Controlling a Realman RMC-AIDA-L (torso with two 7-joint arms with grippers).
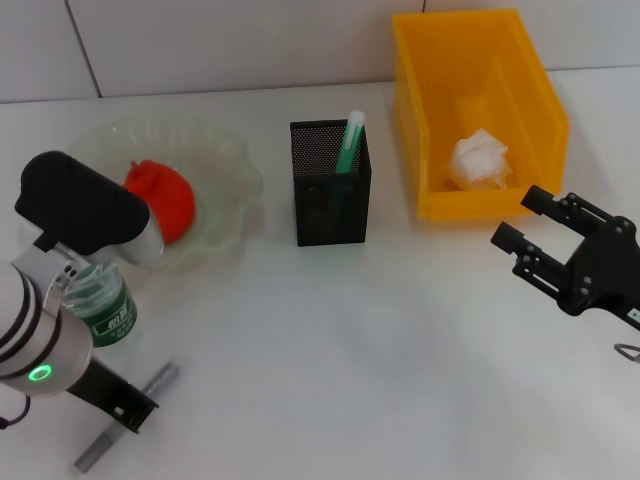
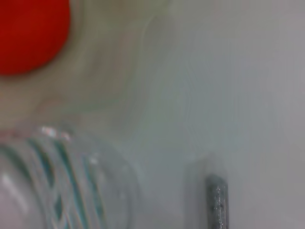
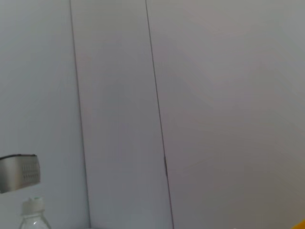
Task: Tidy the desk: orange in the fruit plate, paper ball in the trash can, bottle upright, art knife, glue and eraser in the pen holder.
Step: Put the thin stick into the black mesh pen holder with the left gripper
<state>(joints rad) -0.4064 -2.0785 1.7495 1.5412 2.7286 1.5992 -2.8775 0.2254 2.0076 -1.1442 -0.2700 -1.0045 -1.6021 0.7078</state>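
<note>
L claw point(image 1: 85, 290) sat at the bottle point(image 1: 103, 310), can't tell if it grips the knife just below; bottle could tip. R claw point(image 1: 532, 232) gaped near can point(image 1: 480, 105).

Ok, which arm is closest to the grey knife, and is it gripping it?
Left. The art knife is at the left gripper, next to the bottle, but I can't tell if it's gripped; the right gripper hovers open far across, by the trash can.
</note>
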